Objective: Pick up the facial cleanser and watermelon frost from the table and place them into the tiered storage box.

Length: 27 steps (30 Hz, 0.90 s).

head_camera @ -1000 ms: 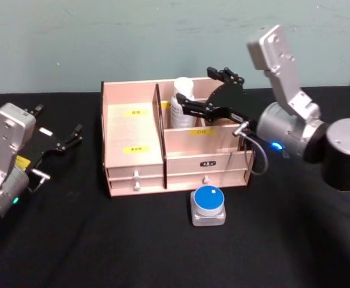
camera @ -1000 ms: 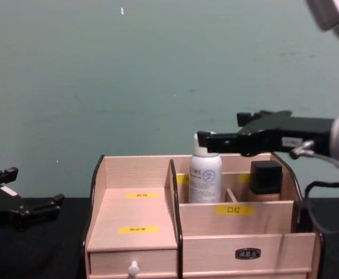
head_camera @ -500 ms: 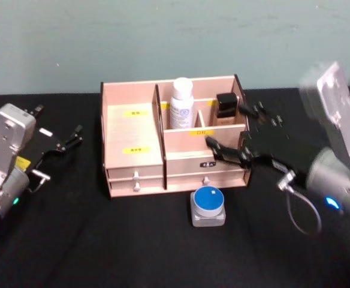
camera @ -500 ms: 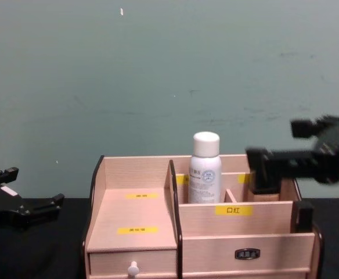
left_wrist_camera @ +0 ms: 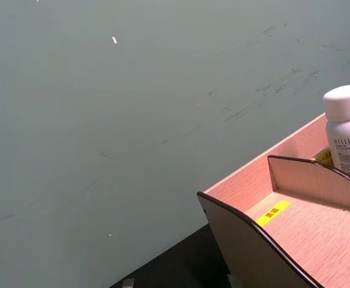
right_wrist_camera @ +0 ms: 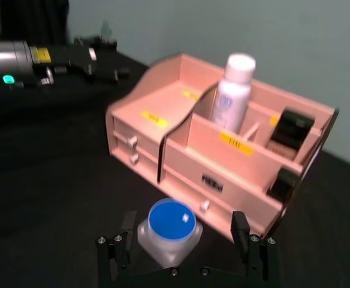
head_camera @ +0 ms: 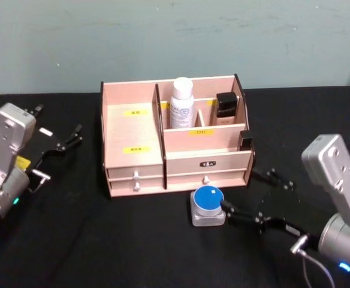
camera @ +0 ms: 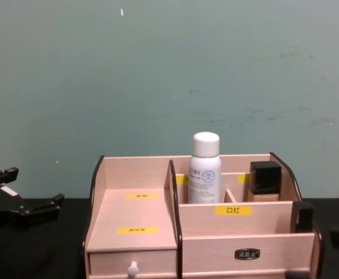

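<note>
Though perhaps untouched, blue-lidded white watermelon frost ahead of spread fingers of right hand; left hand spread too.

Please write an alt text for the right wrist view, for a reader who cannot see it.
The right gripper, jaws open, faces a white jar with a blue lid on the black table. Behind the jar stands the tiered storage box, holding a white bottle and a dark-capped bottle; the left gripper sits parked past the box.
</note>
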### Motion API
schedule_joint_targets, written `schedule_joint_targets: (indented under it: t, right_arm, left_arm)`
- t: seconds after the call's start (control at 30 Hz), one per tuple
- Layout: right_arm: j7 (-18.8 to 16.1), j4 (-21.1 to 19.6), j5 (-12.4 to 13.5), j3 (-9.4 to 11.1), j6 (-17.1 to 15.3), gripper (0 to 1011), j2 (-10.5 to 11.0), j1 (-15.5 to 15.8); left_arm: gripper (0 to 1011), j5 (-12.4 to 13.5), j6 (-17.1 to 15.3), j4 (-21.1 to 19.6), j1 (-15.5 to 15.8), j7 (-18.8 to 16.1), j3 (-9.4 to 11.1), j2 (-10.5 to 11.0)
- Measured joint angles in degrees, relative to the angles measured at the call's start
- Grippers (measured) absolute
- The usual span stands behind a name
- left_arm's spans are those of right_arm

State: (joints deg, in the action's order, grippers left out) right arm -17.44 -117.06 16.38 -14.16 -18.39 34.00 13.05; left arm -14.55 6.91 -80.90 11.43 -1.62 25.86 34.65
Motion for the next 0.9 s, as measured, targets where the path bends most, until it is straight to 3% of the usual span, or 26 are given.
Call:
schedule_joint_targets:
  t: [0.27,0.6,0.9]
  right_arm:
    - [0.07,3.42,-1.58,-1.53,-1.81,1003,-1.61,-0.61]
    - [-0.49,6.98,-3.17,-3.47,-4.67,1003,-4.48,-4.75]
    - [-0.98,9.18,-4.52,-4.88,-5.39,1003,-6.23,-7.21]
  left_arm:
    - [1001,0.0,0.0,0.0,0.0,0.0,0.0,0.0]
    - [1001,0.0,0.0,0.0,0.0,0.0,0.0,0.0]
    - [1001,0.0,0.0,0.0,0.0,0.0,0.0,0.0]
